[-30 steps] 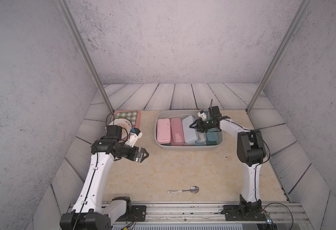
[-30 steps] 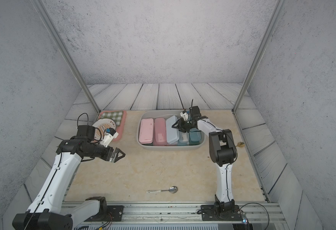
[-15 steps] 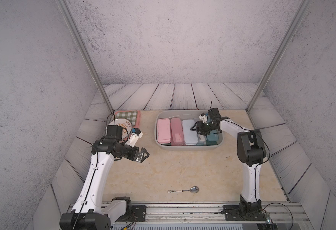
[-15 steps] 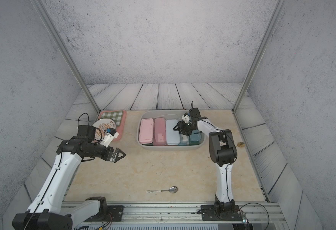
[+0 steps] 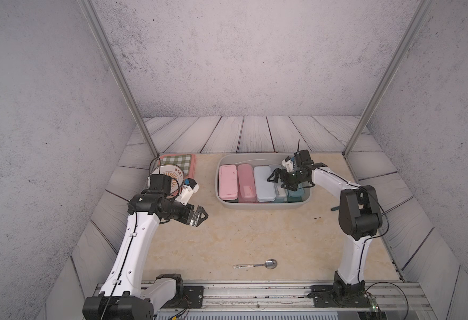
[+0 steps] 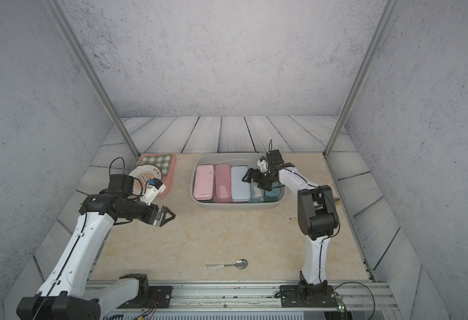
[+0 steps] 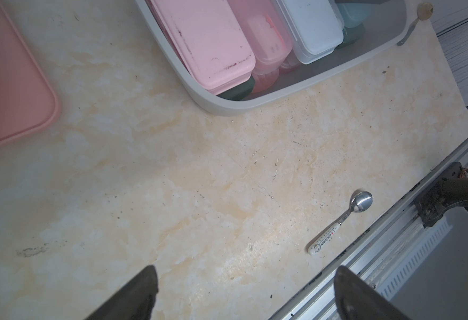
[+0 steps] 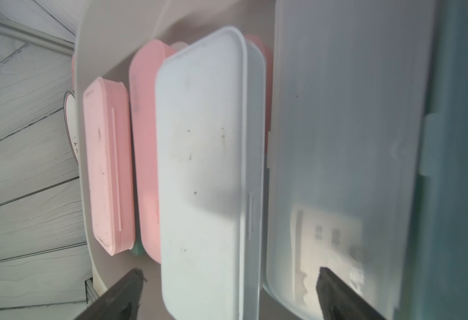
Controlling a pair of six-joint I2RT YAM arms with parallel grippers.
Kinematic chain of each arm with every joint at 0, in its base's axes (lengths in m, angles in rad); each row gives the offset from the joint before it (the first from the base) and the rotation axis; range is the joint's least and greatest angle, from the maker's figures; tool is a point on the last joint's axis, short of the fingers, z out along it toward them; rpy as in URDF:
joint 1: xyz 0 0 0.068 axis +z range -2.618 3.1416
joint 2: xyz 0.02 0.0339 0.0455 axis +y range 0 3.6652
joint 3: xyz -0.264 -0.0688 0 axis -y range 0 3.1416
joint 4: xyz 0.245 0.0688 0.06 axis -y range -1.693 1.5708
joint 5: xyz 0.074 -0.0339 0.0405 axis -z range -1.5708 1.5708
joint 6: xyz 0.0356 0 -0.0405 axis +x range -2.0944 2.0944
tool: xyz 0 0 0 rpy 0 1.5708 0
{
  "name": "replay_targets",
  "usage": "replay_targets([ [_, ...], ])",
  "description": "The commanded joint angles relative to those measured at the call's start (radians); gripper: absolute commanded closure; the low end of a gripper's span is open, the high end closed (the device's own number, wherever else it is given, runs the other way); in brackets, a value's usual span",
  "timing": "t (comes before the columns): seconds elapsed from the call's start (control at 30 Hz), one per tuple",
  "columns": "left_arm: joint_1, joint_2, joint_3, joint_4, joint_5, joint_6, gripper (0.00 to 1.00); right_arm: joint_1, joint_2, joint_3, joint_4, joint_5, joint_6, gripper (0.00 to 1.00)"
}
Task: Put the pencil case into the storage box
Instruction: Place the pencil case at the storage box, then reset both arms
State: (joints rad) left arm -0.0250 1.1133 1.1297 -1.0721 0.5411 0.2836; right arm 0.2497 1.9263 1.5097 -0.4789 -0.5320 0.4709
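Observation:
The light grey storage box [image 5: 263, 206] [image 6: 238, 206] sits at the back of the table and holds several pencil cases side by side. The pale blue pencil case [image 5: 263, 184] [image 6: 239, 184] [image 8: 205, 166] lies flat in it, between a pink case [image 5: 246, 182] and a translucent one [image 8: 338, 138]. My right gripper [image 5: 278, 180] [image 8: 230, 273] hovers open just above the pale blue and translucent cases, holding nothing. Well left of the box, my left gripper [image 5: 203, 216] [image 7: 245, 270] hangs open and empty over bare table.
A pink tray with green checked cloth [image 5: 177, 162] and a round plate [image 5: 169, 177] stand at the back left. A metal spoon [image 5: 255, 265] [image 7: 343, 221] lies near the front rail. A small wooden-headed utensil [image 7: 410, 25] lies right of the box.
My right gripper has opened and let go of the pale blue pencil case. The case was tilted; it now lies flat in the box. The left arm has not moved.

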Motion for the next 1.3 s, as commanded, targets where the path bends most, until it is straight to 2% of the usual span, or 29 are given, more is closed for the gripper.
replay_targets([
  [0.0, -0.009, -0.013, 0.025, -0.003, -0.018, -0.035, 0.0, 0.007, -0.238, -0.031, -0.016, 0.128, -0.046, 0.01],
  [0.1, -0.01, -0.015, 0.046, 0.015, -0.069, -0.072, 0.0, 0.008, -0.416, -0.115, -0.008, 0.199, -0.082, 0.01],
  [0.27, -0.011, -0.016, 0.059, 0.094, -0.296, -0.168, 0.0, 0.007, -0.742, -0.331, 0.071, 0.343, -0.171, 0.01],
  [0.4, -0.011, -0.022, 0.039, 0.155, -0.423, -0.191, 0.0, 0.008, -0.965, -0.418, 0.01, 0.5, -0.258, 0.01],
  [0.57, -0.009, -0.043, -0.009, 0.209, -0.457, -0.206, 0.0, 0.007, -1.192, -0.531, -0.02, 0.74, -0.258, 0.01],
  [0.67, -0.009, -0.051, -0.091, 0.296, -0.452, -0.213, 0.0, 0.007, -1.303, -0.646, 0.011, 0.905, -0.263, 0.01],
  [0.73, -0.008, -0.063, -0.182, 0.414, -0.445, -0.213, 0.0, 0.008, -1.375, -0.763, 0.078, 0.939, -0.335, 0.01],
  [0.83, -0.006, -0.072, -0.344, 0.647, -0.441, -0.209, 0.0, 0.007, -1.467, -0.945, 0.271, 0.978, -0.359, 0.01],
  [0.9, -0.004, -0.071, -0.444, 0.808, -0.444, -0.194, 0.0, 0.006, -1.489, -1.048, 0.396, 1.008, -0.371, 0.01],
  [1.0, 0.014, -0.051, -0.543, 1.013, -0.419, -0.187, 0.0, 0.002, -1.413, -1.166, 0.579, 1.039, -0.421, 0.01],
  [1.1, 0.034, -0.001, -0.603, 1.166, -0.389, -0.188, 0.0, -0.021, -1.215, -1.225, 0.756, 1.009, -0.463, 0.01],
  [1.17, 0.052, 0.042, -0.623, 1.245, -0.393, -0.204, 0.0, -0.045, -1.071, -1.211, 0.806, 0.975, -0.463, 0.01],
  [1.27, 0.088, 0.1, -0.666, 1.389, -0.387, -0.254, 0.0, -0.089, -0.865, -1.219, 1.02, 0.886, -0.451, 0.01],
])
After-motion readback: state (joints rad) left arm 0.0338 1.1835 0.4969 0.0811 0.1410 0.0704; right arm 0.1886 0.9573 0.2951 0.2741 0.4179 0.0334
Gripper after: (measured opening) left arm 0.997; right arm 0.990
